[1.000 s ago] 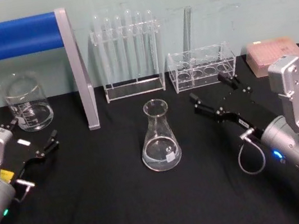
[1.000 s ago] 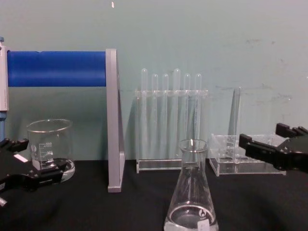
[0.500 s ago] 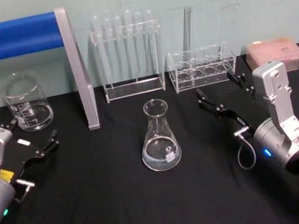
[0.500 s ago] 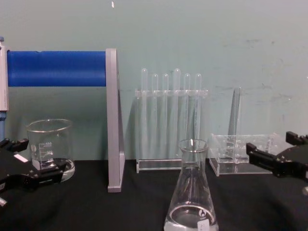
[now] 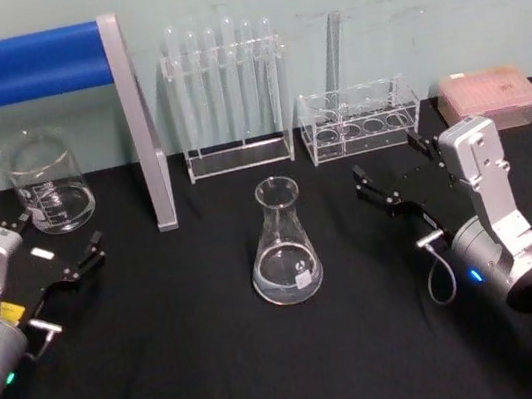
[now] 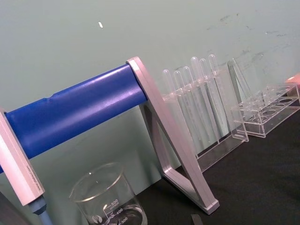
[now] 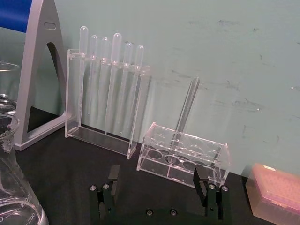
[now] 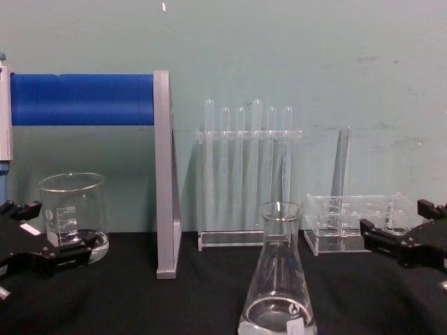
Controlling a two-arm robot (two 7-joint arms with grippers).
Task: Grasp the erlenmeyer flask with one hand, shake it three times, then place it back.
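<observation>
The erlenmeyer flask [image 5: 284, 247] stands upright in the middle of the black table, and it rises at the near centre of the chest view [image 8: 278, 279]. Its side also shows at the edge of the right wrist view [image 7: 11, 187]. My right gripper [image 5: 389, 162] hovers open to the flask's right, a clear gap away, holding nothing. It comes in from the edge of the chest view [image 8: 394, 218], and the right wrist view shows its fingers spread wide [image 7: 156, 180]. My left gripper [image 5: 57, 238] rests open at the far left, beside the beaker [image 8: 49, 227].
A glass beaker [image 5: 46, 184] stands at the back left beside a blue and grey stand [image 5: 138, 129]. A rack of test tubes [image 5: 229, 94] and a low clear rack [image 5: 360, 119] line the back. A pink tip box [image 5: 487, 94] sits at the back right.
My right gripper has drawn back to the right, away from the flask, and its wrist has swung closer to the body. The flask and left arm have not moved.
</observation>
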